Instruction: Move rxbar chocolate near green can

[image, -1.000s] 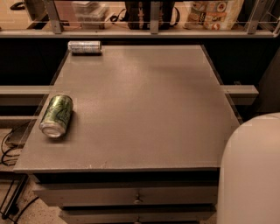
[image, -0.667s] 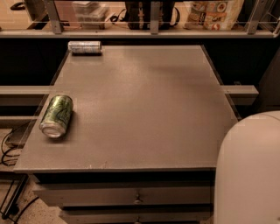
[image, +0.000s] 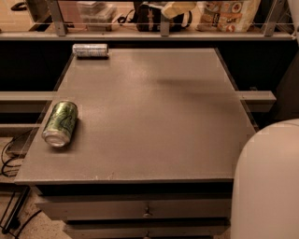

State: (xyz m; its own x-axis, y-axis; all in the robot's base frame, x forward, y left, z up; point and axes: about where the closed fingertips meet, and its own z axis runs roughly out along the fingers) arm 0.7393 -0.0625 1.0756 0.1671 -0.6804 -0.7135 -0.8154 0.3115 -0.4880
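Surface: a flat grey square tabletop (image: 154,116), matte, with a soft dark shadow across its far middle.
Near left edge: a green can (image: 60,123) with pale swirled print lies on its side, its silver end turned toward the near left.
Far left corner: a slim silver-grey can (image: 90,49) lies on its side along the far edge, well apart from the green can.
Below: grey drawer fronts (image: 135,207) with a small knob.
Far side: a ledge with metal rail posts (image: 56,18), holding printed bags (image: 229,14) and dark objects.
Left floor: dark cables (image: 9,156).
Near right: a rounded white robot shell (image: 268,186) fills the corner.
Gripper: only partly in view at the top edge, over the far ledge, so I cannot tell whether it is open or closed.
Rxbar chocolate: I cannot see it anywhere on the tabletop.
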